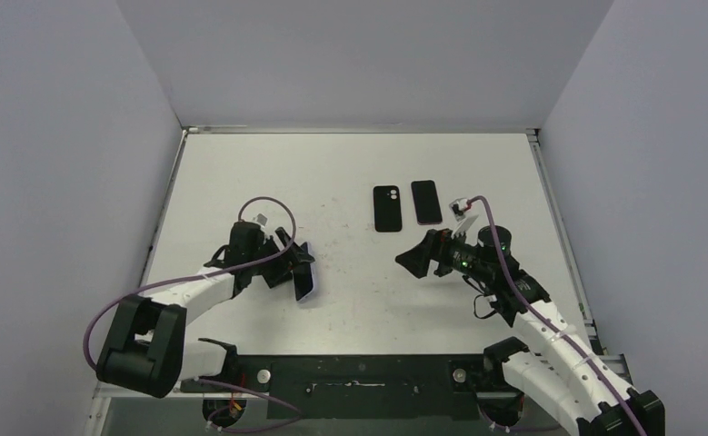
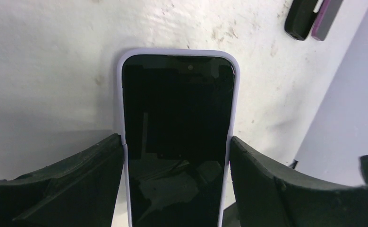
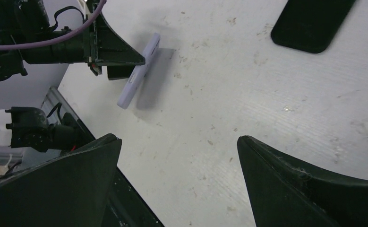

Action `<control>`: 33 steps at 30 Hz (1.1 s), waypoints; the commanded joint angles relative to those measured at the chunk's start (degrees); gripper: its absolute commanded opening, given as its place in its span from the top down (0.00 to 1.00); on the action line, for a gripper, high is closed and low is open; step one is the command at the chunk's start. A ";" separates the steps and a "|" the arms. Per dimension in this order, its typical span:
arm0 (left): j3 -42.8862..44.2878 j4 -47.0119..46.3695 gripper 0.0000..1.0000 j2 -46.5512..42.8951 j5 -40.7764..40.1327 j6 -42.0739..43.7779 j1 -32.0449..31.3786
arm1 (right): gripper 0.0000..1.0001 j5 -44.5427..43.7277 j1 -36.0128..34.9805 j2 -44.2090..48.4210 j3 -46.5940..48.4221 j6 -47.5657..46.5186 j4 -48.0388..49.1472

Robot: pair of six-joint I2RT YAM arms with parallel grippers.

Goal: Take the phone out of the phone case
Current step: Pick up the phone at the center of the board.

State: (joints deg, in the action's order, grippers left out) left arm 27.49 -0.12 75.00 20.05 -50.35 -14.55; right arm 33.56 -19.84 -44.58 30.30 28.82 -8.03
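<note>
A phone with a dark screen (image 2: 178, 132) sits in a lavender case (image 2: 121, 94). My left gripper (image 2: 177, 142) is shut on the case's two long sides. In the top view the cased phone (image 1: 305, 283) is at the table's left front, held by the left gripper (image 1: 297, 268). The right wrist view shows it (image 3: 138, 78) tilted up above its shadow on the table. My right gripper (image 1: 413, 259) is open and empty, right of centre and apart from the phone. Only bare table lies between its fingers (image 3: 179, 142).
A black phone-shaped item (image 1: 387, 208) and a dark one with a purple rim (image 1: 425, 201) lie side by side at the back centre of the white table (image 1: 350, 173). They also show in the left wrist view (image 2: 301, 19). Grey walls enclose the table.
</note>
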 commanded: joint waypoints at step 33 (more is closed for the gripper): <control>-11.83 -21.99 1.00 -19.24 -19.60 -36.10 -20.43 | 0.28 -25.96 -39.57 -37.59 19.68 7.93 10.04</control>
State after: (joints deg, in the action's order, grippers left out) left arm 14.39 -15.11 57.19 2.57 -84.49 -33.80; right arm 10.02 -58.76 -80.86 46.89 37.91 2.85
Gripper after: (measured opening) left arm 0.722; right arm 0.758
